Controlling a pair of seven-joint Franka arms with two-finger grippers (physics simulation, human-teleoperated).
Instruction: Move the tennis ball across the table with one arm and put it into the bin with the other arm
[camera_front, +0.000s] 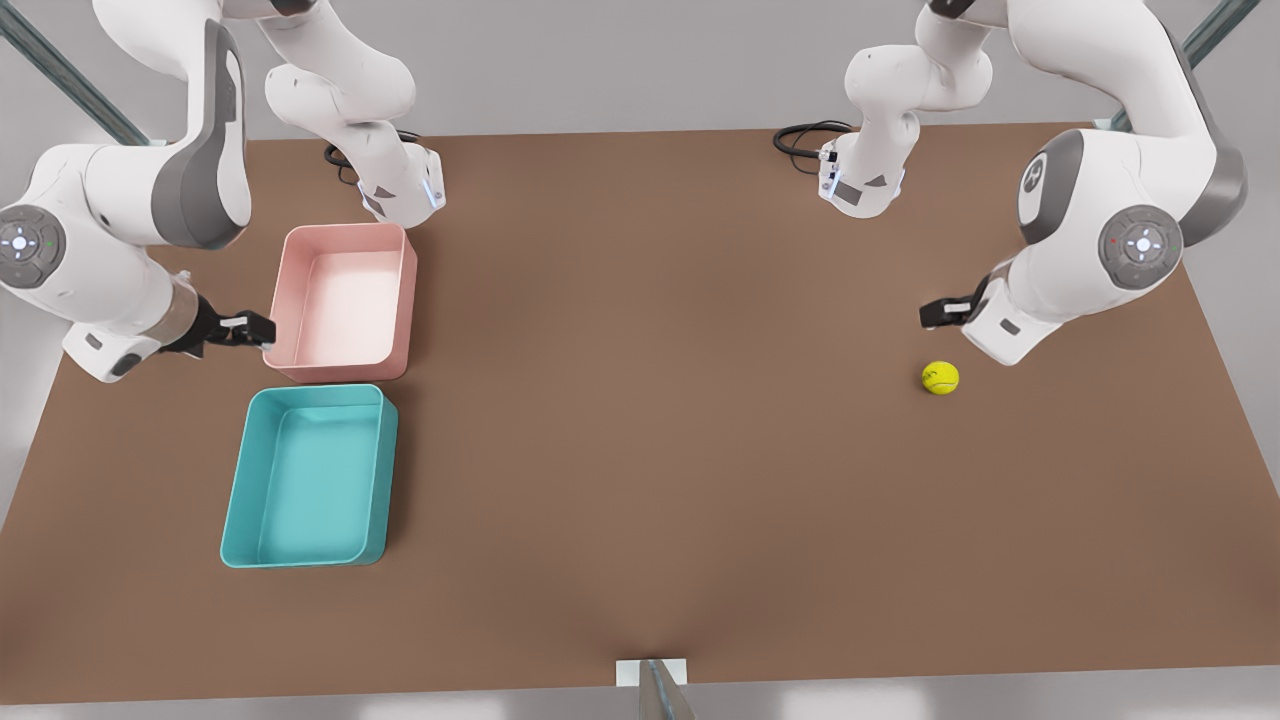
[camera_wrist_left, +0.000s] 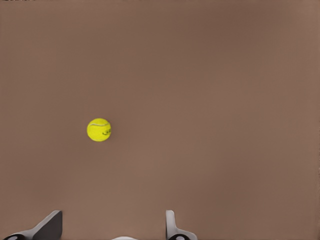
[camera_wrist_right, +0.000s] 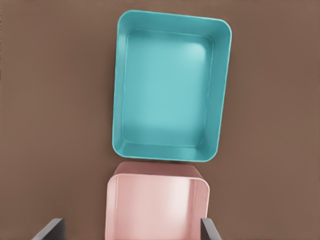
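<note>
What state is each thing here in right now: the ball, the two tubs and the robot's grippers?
tennis ball: loose on the table, ungripped.
teal bin: upright, empty.
pink tub: upright, empty.
left gripper: open, above the ball.
right gripper: open, above the pink tub's edge.

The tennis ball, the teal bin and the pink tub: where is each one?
tennis ball (camera_front: 940, 377), front view, middle of the ball.
teal bin (camera_front: 305, 476), front view, bare floor inside.
pink tub (camera_front: 345, 295), front view, bare floor inside.
</note>
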